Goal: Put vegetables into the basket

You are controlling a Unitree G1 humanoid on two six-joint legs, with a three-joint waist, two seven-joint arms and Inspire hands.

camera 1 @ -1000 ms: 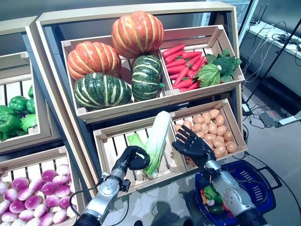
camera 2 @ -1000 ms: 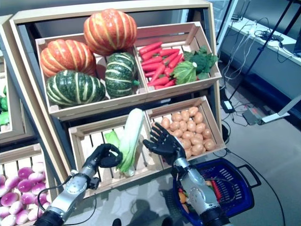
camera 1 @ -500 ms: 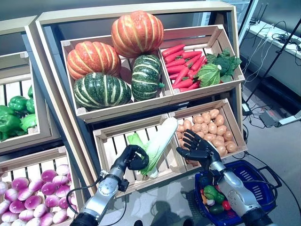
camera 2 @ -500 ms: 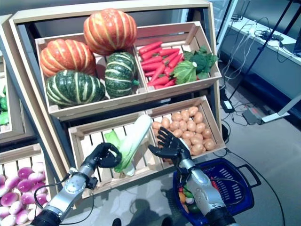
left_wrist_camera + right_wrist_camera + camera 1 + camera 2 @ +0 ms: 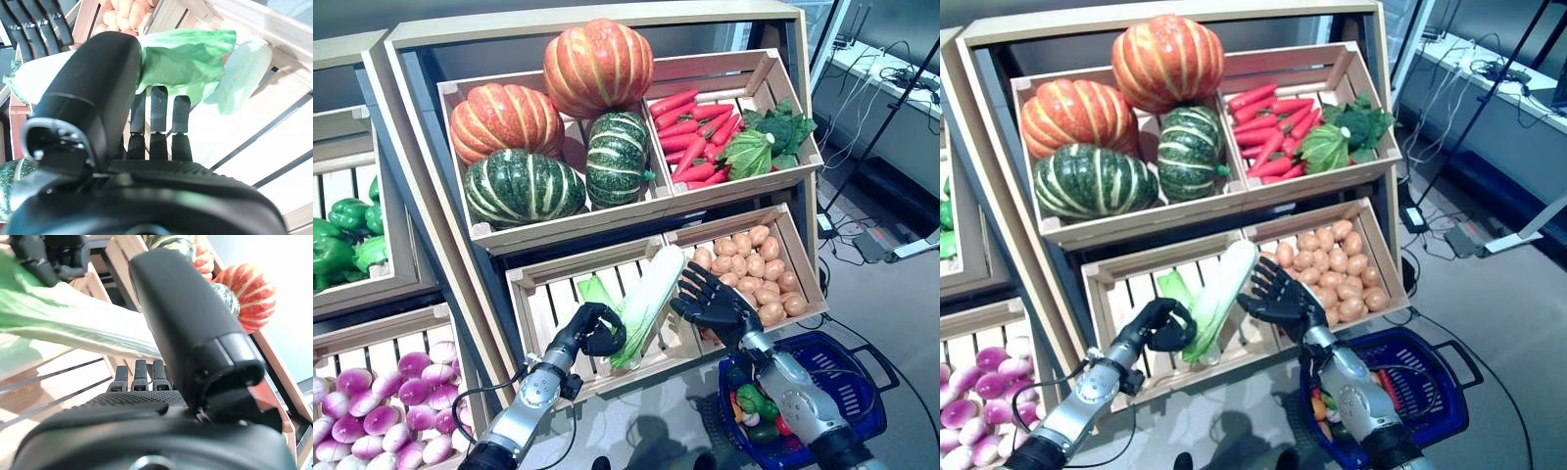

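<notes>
My left hand (image 5: 596, 330) is shut on the green lower end of a long pale-green cabbage (image 5: 647, 297) and holds it tilted over the lower wooden crate (image 5: 540, 281). In the left wrist view its thumb (image 5: 93, 88) and fingers wrap the cabbage (image 5: 188, 61). My right hand (image 5: 711, 302) is open with fingers spread, right beside the cabbage's upper end; in the right wrist view its straight fingers (image 5: 139, 374) lie under the cabbage (image 5: 68, 325). The blue basket (image 5: 850, 384) stands on the floor at lower right, below my right arm, with green and red vegetables (image 5: 751, 401) in it.
The wooden stand fills the view's middle and left, with upper crates (image 5: 651, 201) above the hands and a potato crate (image 5: 800, 257) just behind my right hand. Grey floor (image 5: 901, 304) lies right of the basket, with cables and a desk farther back.
The cabbage has tipped a little further to the right. My right hand stayed close beside the cabbage's upper end.
</notes>
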